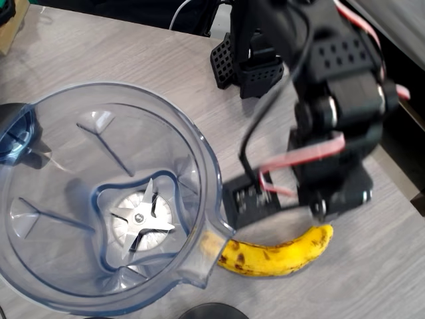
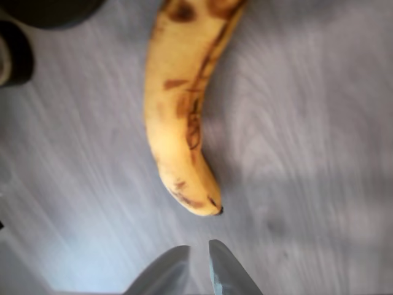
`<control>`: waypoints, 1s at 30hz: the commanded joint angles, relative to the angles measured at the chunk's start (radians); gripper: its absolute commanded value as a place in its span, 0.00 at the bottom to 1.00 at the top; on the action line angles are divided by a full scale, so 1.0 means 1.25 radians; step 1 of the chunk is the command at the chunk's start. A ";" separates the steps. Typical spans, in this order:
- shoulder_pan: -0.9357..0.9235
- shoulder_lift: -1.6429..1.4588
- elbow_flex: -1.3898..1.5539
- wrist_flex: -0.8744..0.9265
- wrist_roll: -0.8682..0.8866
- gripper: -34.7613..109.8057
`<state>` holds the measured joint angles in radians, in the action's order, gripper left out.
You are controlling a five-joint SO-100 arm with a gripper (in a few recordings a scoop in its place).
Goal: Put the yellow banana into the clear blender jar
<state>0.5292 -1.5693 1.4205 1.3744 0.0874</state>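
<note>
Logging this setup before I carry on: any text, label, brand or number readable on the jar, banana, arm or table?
None can be read. The clear blender jar, the yellow banana and the grey table carry no visible print, and the black arm shows no legible marking.

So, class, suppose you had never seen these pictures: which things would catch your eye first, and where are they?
The big clear jar fills the left of the overhead view, its silver blade bare at the bottom. The spotted yellow banana lies on the grey table just right of the jar's spout, below the black arm. In the wrist view the gripper sits close to the banana's tip, fingers nearly together and holding nothing.
</note>
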 commanded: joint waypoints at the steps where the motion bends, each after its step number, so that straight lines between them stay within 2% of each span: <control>1: -0.023 0.109 -0.086 0.021 -0.016 0.33; 9: -0.017 0.207 -0.086 0.033 -0.039 0.39; 18: -0.002 0.275 -0.086 -0.029 -0.056 0.41; 30: 0.040 0.142 -0.092 0.000 -0.056 0.41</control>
<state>0.5737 -1.3070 1.3315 1.3683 0.0169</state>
